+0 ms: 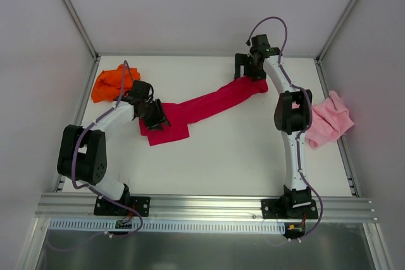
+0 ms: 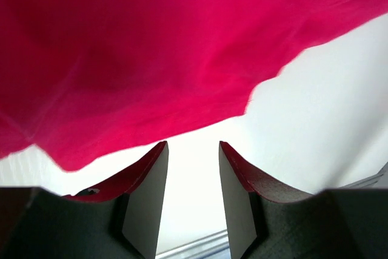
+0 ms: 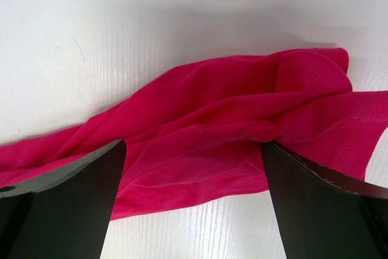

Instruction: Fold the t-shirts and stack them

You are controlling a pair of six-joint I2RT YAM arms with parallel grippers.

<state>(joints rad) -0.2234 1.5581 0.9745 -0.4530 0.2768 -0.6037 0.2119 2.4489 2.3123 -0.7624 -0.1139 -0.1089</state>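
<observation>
Nearest me in the top view is the rail [image 1: 202,205] across the bottom of the frame, with both arm bases bolted on. Above it the red shirt [image 1: 202,105] lies stretched in a long diagonal band on the table [image 1: 228,162]. It runs from a flatter, folded patch at centre left up to a bunched end at upper centre. The left gripper [image 1: 155,115] sits over the lower end and the right gripper [image 1: 253,69] over the upper one. I judge each end is manned so the cloth can be drawn straight for a fold. The orange shirt [image 1: 112,83] is crumpled at upper left and the pink shirt [image 1: 332,123] at the right edge. Both are well apart from the red one and not yet folded.

In the left wrist view, the fingers [image 2: 148,192] rise from the bottom edge, partly apart. Bare table shows between them and nothing is clamped. Red cloth fills the top half, its edge just past the tips.

In the right wrist view, the fingers [image 3: 66,198] stand wide apart in the lower corners. They straddle the shirt's bunched end, which rests on the table. They have no hold on it, and I'd say they are poised to take one.
</observation>
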